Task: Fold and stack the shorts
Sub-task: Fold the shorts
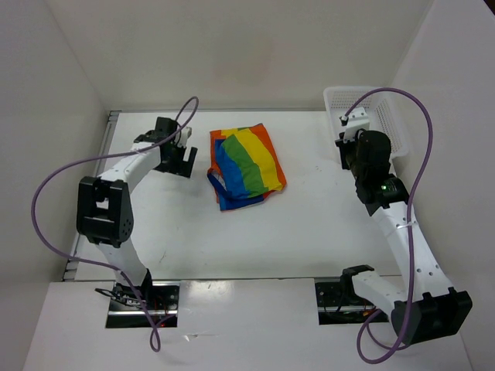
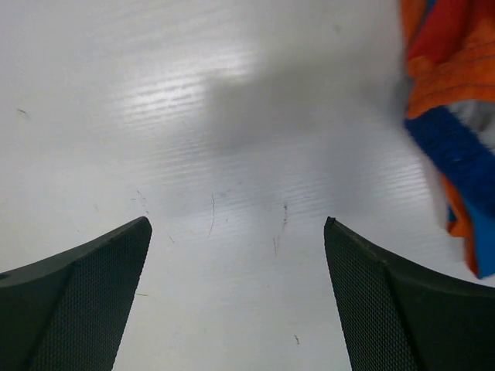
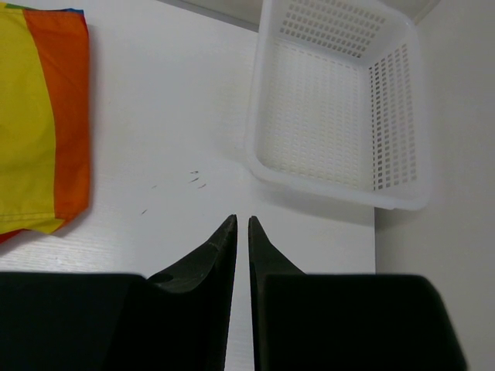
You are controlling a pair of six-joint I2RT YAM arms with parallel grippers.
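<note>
**One limp pair of shorts [image 1: 246, 166], no jaw on it**

My left gripper [image 2: 237, 226] stood wide open and empty, with the shorts lying folded just beyond its right finger. My right gripper [image 3: 242, 222] was all but closed on nothing; the shorts lay ahead to its left, the basket [image 3: 325, 116] ahead to its right. I judged the cloth light, floppy and apt to slide, so I should pinch a folded edge through every layer.

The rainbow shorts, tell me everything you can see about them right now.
The shorts are soft fabric in broad orange, yellow, green and blue stripes, with red showing at one edge. They lie folded into a compact, slightly rumpled bundle, set at an angle, flat on the white table, in its far middle. Only the table touches them; the open left gripper hangs just beside them, apart.
</note>
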